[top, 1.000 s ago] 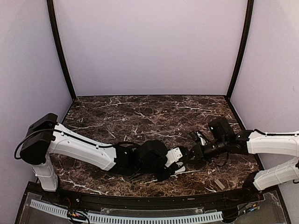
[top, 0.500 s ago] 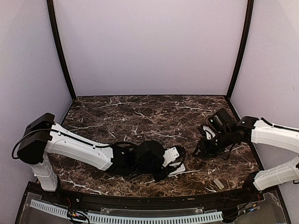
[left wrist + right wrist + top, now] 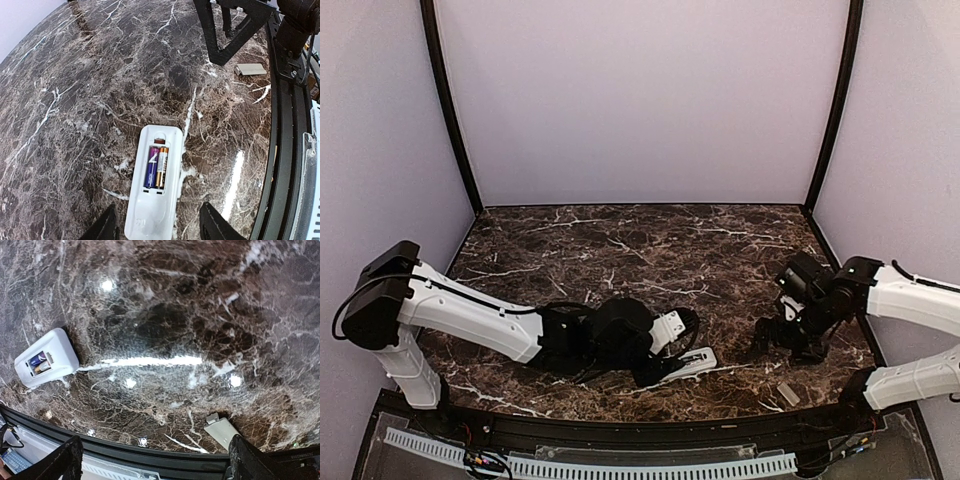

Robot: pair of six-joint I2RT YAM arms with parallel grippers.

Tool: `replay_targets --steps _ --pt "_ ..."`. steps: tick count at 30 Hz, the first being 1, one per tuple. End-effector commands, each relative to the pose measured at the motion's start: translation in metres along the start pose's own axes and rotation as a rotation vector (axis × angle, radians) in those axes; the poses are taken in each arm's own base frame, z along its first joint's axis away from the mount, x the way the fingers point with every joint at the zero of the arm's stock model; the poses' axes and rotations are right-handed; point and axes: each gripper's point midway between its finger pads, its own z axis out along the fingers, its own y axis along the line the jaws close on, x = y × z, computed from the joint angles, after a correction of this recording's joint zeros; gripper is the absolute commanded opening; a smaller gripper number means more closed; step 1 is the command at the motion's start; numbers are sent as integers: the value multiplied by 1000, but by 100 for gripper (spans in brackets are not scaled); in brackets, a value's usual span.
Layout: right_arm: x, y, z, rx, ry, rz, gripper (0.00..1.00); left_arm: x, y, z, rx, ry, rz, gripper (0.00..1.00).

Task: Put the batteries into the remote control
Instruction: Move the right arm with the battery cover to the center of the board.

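From above, the remote control (image 3: 692, 362) is lying on the marble desk (image 3: 620, 250) right at the tips of the left jaws. The right jaws are hanging well off to its side, with nothing in them. A small flat white cover (image 3: 788, 393) is sitting nearer to the right jaws than to the left, on their near side. From this height I cannot pick out the bay. Looking along the left wrist, the remote (image 3: 148, 214) is lying back-up with its near end between the left jaws. They are standing partly open, with a strip of bare desk showing on either side, so they are gripping nothing. The batteries (image 3: 156, 166) are sitting side by side in the open bay, straight ahead of those jaws. The cover (image 3: 251, 69) is lying far beyond them, by the right arm. Looking along the right wrist, the right jaws are gaping as wide as they seem to go and are empty. The cover (image 3: 223, 431) is lying just ahead of one finger (image 3: 252, 460). The remote (image 3: 57, 347), with the batteries (image 3: 40, 361) showing in it, is well out past the other finger. To my eye the loading itself is looking finished, and the step in hand is bringing the open right jaws to the cover. If the bay is to be closed, the next move is calling for the right jaws to drop onto that thin cover and pinch it by its edges. The left jaws would be steadying the remote.
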Motion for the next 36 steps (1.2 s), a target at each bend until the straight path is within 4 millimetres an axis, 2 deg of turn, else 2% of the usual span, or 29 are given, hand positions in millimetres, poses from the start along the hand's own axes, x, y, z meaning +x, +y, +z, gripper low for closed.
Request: replay_targets --steps 1,5,9,11,14,15,20,24,26,29,33,36 --pt "17 -15 6 33 21 139 99 -6 5 -16 -9 -39 -3 54" --pt "16 -25 7 42 -44 249 99 -3 7 -19 -17 -48 4 54" --pt "9 -26 14 -15 -108 346 99 -1 8 -25 -18 -54 -3 54" --pt "4 -31 10 5 -149 377 99 1 8 -28 -17 -54 -4 54" --pt "-4 -55 9 105 -235 505 99 4 9 -34 -16 -59 4 54" --pt "0 -65 12 153 -229 570 99 4 10 -37 -19 -61 4 54" --pt "20 -75 21 305 -115 762 99 4 17 -47 -52 -69 1 55" --pt "33 -81 22 495 -19 818 99 2 18 -54 -50 -82 -1 55" --pt "33 -81 22 553 -3 825 99 3 20 -56 -58 -79 0 55" --pt "26 -74 27 502 -23 831 99 5 23 -61 -74 -81 0 55" --pt "39 -75 37 423 -5 903 99 7 24 -62 -78 -81 0 56" --pt "30 -70 36 373 -71 880 99 8 25 -61 -83 -80 0 56"
